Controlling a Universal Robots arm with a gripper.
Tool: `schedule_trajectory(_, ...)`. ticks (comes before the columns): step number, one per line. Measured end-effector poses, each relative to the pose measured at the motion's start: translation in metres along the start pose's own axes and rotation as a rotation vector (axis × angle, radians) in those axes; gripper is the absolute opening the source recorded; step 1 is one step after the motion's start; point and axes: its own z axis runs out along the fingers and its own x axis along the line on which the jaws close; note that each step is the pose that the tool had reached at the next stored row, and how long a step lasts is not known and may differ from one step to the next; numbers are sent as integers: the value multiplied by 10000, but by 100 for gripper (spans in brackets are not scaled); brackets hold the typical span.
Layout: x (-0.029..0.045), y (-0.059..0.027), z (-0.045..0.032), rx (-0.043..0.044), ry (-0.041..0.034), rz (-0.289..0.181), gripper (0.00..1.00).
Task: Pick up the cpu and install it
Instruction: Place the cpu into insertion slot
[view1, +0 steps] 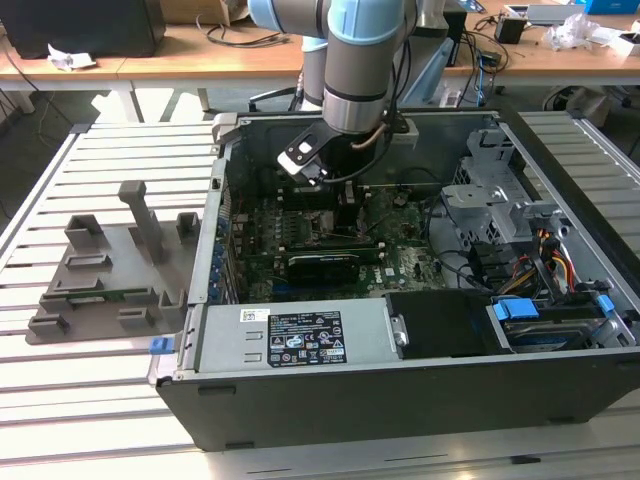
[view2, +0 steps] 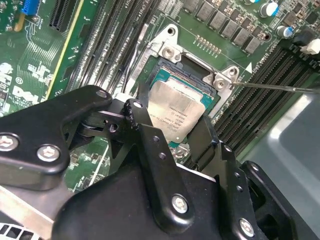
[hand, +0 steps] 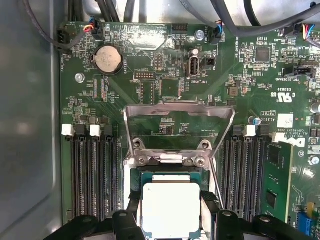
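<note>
An open computer case (view1: 350, 400) lies on its side on a slatted table (view1: 100, 400). Its far wall is towards the robot arm (view1: 355, 60), which reaches down into it from the far side. On the exterior view's left, right beside the case, sits a grey fixture tray (view1: 100, 280).

Inside the case the green motherboard (hand: 165, 90) lies flat. Banks of dark memory slots (hand: 92, 175) run along either side of the processor socket. The socket's metal load plate (hand: 180, 108) stands open, tipped back on the side towards the coin cell battery (hand: 108, 60), so the socket is uncovered. A thin retention lever (view2: 275, 87) sticks out sideways from the hinge corner, clear of the opening.

The gripper (view2: 170, 117) hangs straight over the socket. Its black fingers (view2: 150, 150) are parted by just the width of the chip and look to be closed against two opposite edges of it.

The cpu (hand: 171, 207) lies between them with its silvery plate facing up. It looks level, squared to the socket frame, and down in or right at the seat. Whether it is fully seated I cannot tell. The chip is square, so it has no long axis. What matters is that it sits directly beneath the tool and in line with the socket, not off to either side.
</note>
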Motion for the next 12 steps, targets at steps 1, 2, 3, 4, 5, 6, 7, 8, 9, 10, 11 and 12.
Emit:
schedule_trajectory(1,-5,0,8,-1,1,2,55)
schedule_trajectory(2,-6,0,16,0,0,4,55)
schedule_trajectory(3,-6,1,20,0,1,6,55)
schedule_trajectory(4,-6,1,23,1,-1,7,55)
schedule_trajectory(5,-6,1,25,2,0,7,55)
schedule_trajectory(6,-6,-2,27,2,6,7,55)
schedule_trajectory(7,-6,-4,28,0,14,6,55)
schedule_trajectory(8,-5,-5,32,-1,21,3,55)
schedule_trajectory(9,-5,-6,38,0,21,5,55)
schedule_trajectory(10,-5,-6,49,0,20,6,55)
schedule_trajectory(11,-5,-5,58,1,20,5,55)
schedule_trajectory(12,-6,-5,59,1,18,6,55)
